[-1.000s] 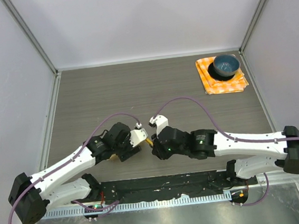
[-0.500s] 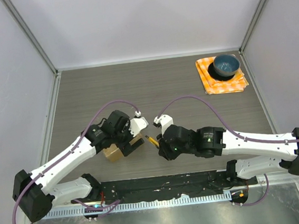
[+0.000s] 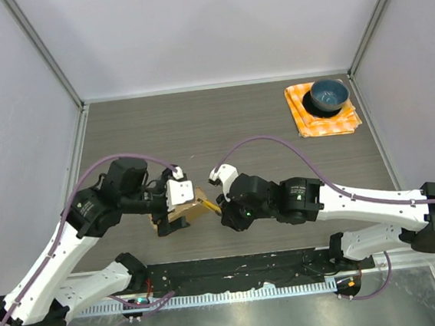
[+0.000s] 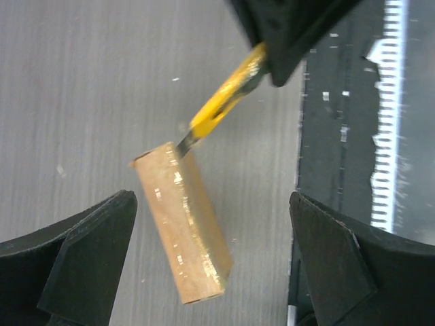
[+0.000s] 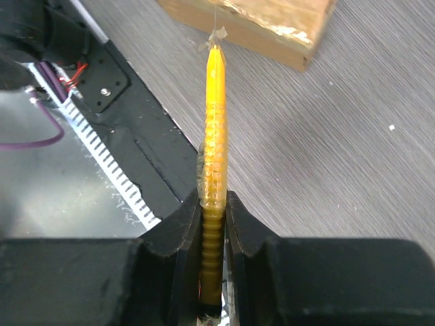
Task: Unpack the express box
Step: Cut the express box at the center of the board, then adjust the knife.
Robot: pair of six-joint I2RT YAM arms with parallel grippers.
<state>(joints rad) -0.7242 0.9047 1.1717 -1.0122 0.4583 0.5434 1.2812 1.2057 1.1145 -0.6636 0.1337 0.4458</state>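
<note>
The express box [image 3: 185, 213] is a small brown carton on the table between the two arms. In the left wrist view the express box [image 4: 183, 231] shows a narrow taped side, and it lies loose below my left gripper [image 4: 212, 198]. That gripper's jaws stand wide open, one on each side, touching nothing. My right gripper [image 5: 214, 201] is shut on a yellow utility knife [image 5: 215, 129]. The blade tip is in the air above the box [image 5: 262, 19]. From above, the knife [image 3: 212, 206] seems to bridge the right gripper [image 3: 224, 210] and the carton.
A blue bowl [image 3: 328, 95] sits on an orange checked cloth [image 3: 345, 123] at the far right corner. The black mounting plate [image 3: 235, 269] with its toothed rail runs along the near edge, in front of the box. Purple cables loop over both arms.
My left gripper has opened fully and let go of the box, and its arm has risen well above the table. The right gripper has risen a little and holds the knife above the box.
</note>
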